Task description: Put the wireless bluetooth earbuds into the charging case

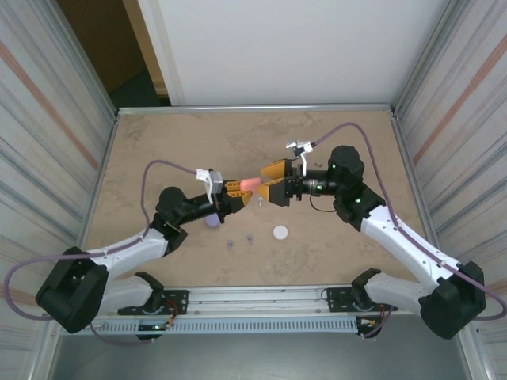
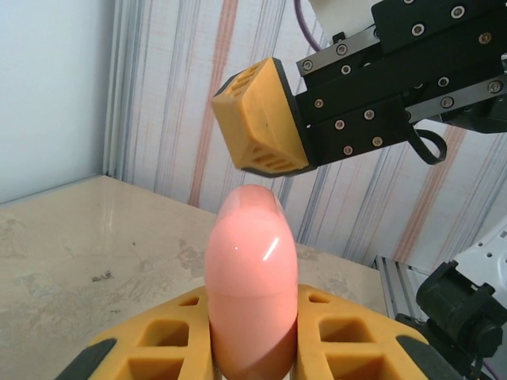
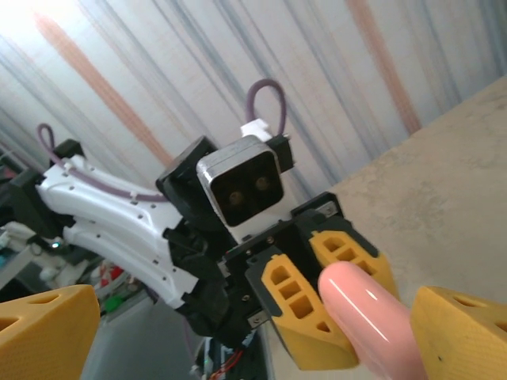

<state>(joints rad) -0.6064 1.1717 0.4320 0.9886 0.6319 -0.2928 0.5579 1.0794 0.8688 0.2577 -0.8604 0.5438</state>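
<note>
Above the table, pink charging case (image 1: 250, 183): it is lifted off the table (image 1: 158, 142), lying about level, with its rounded end toward the right arm. It looks closed, and a faint seam runs around the body.
Left gripper (image 1: 238, 190): its fingers are pressed tight on the back part of the pink case, so the front part stands free.
Right gripper (image 1: 274, 181): its jaws are spread fully wide and hold nothing. Its fingers are above the free end of the case, and neither touches it.
Step in hand: I judge that the right gripper should take the free end, to open the lid or to take over the case.
How to do it well: bring the right fingers level with the free end and beyond the seam. Close them slowly, because the glossy shell may slip, and keep the left grip firm.
Purple earbuds (image 1: 230, 243): two tiny ones lie on the table, on the near side of the case.
White case (image 1: 280, 232): it lies near them on the table.
</note>
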